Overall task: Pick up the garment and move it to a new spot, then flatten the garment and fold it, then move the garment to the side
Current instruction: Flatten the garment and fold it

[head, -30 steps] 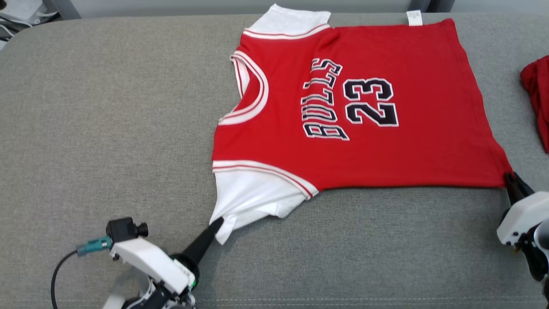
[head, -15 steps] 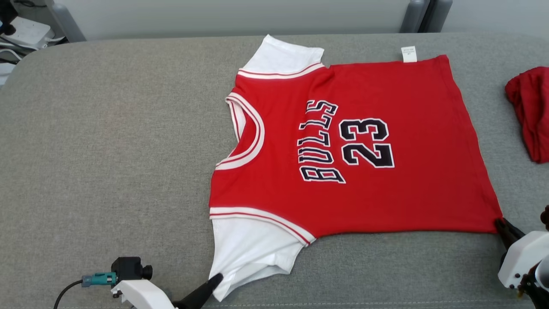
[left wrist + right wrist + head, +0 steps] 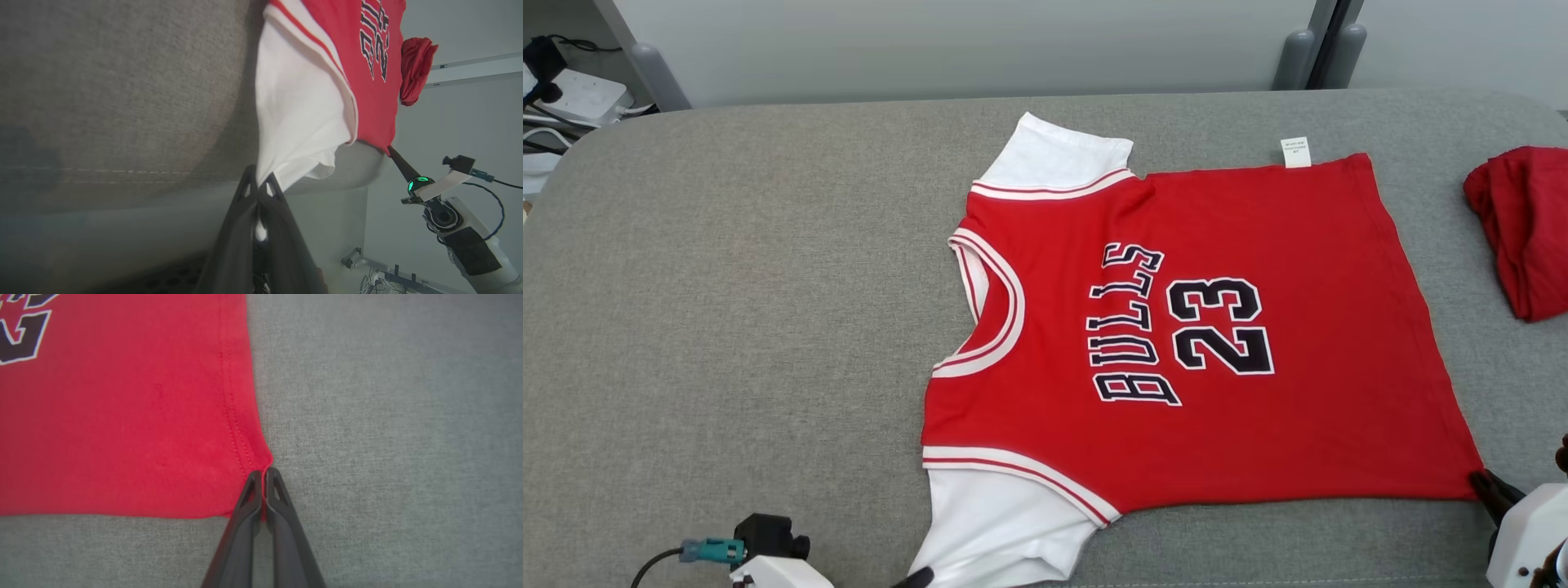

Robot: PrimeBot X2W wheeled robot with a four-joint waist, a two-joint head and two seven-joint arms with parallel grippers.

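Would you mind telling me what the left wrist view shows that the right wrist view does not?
Left wrist view's own: the left end effector shut on the white sleeve, a crumpled red cloth past the jersey, and a green light on the right arm's wrist. Right wrist view's own: a close look at the hem stitching running up from the pinched corner. Shared: the red jersey, the grey padded surface, and the right end effector shut on the jersey's hem corner.
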